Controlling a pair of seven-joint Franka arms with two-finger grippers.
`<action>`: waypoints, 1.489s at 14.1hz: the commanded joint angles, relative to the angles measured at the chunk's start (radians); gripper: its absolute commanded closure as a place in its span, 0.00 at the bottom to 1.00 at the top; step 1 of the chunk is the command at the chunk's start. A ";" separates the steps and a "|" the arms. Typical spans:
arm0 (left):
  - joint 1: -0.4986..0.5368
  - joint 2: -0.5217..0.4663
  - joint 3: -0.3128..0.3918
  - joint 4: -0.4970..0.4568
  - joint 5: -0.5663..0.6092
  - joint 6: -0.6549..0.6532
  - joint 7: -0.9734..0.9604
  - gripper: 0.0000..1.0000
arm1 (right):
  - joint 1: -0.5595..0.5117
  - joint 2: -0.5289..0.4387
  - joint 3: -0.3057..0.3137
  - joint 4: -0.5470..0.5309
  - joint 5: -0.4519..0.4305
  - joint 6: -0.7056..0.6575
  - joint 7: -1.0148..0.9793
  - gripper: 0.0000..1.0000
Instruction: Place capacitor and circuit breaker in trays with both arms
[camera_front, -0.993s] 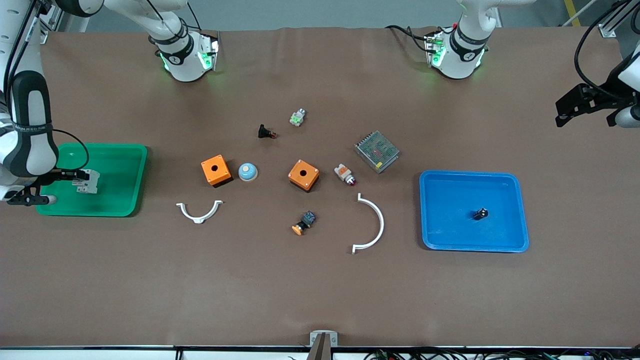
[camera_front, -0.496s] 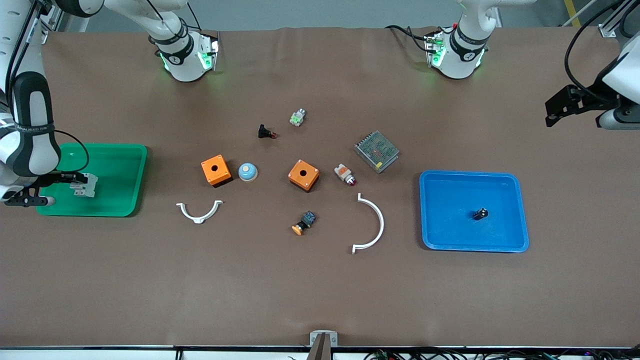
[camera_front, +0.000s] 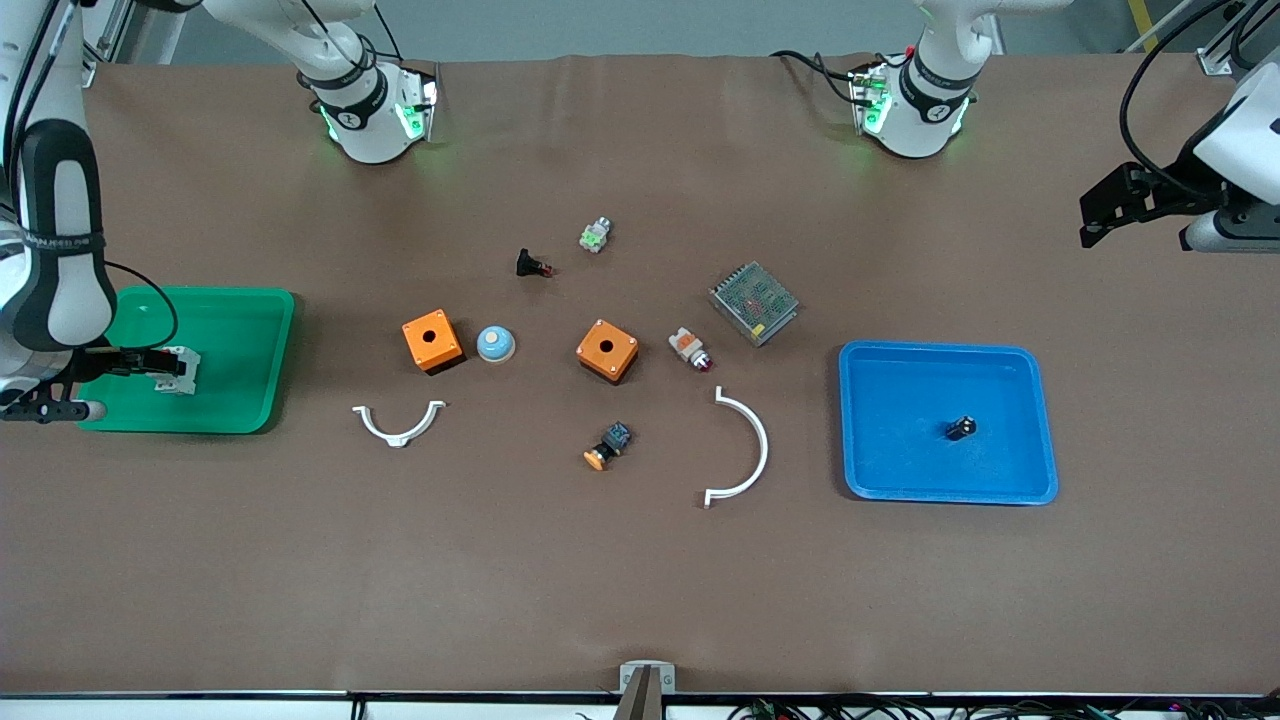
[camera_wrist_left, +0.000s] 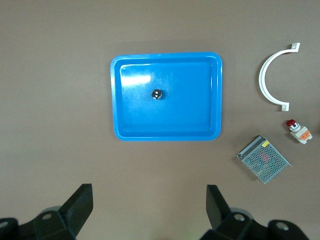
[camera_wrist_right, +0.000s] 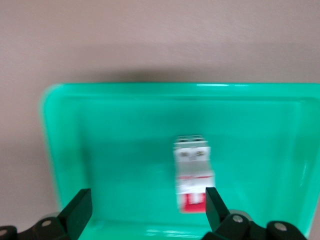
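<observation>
The capacitor (camera_front: 961, 428), a tiny black cylinder, lies in the blue tray (camera_front: 900, 400) at the left arm's end of the table. It also shows in the left wrist view (camera_wrist_left: 157, 94), inside the same tray (camera_wrist_left: 190, 115). The circuit breaker (camera_front: 185, 372), white with a red end, lies in the green tray (camera_front: 240, 350) at the right arm's end. It appears in the right wrist view (camera_wrist_right: 192, 172) in that tray (camera_wrist_right: 115, 165). My right gripper (camera_front: 125, 362) (camera_wrist_right: 145, 200) is open and empty over the green tray, beside the breaker. My left gripper (camera_front: 1110, 205) (camera_wrist_left: 149, 197) is open and empty, high over bare table.
Between the trays lie two orange boxes (camera_front: 432, 341) (camera_front: 607, 350), a blue dome (camera_front: 495, 344), a black push-button (camera_front: 533, 265), a green-white part (camera_front: 595, 236), a metal mesh unit (camera_front: 754, 302), a white-and-orange part (camera_front: 690, 349), an orange-capped button (camera_front: 608, 446) and two white arcs (camera_front: 398, 425) (camera_front: 745, 450).
My right gripper has opened and risen off the circuit breaker. My left gripper has shifted a little toward the table's middle. The parts stay in their trays.
</observation>
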 joint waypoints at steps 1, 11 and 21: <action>0.002 -0.026 -0.001 -0.020 -0.016 -0.007 0.000 0.00 | 0.111 -0.136 -0.005 -0.031 -0.009 -0.089 0.198 0.00; 0.005 -0.032 0.007 -0.011 -0.015 -0.016 0.010 0.00 | 0.324 -0.454 0.001 0.249 -0.236 -0.566 0.518 0.00; 0.005 -0.035 -0.005 -0.007 -0.015 -0.031 0.013 0.00 | 0.312 -0.438 -0.003 0.395 -0.227 -0.613 0.521 0.00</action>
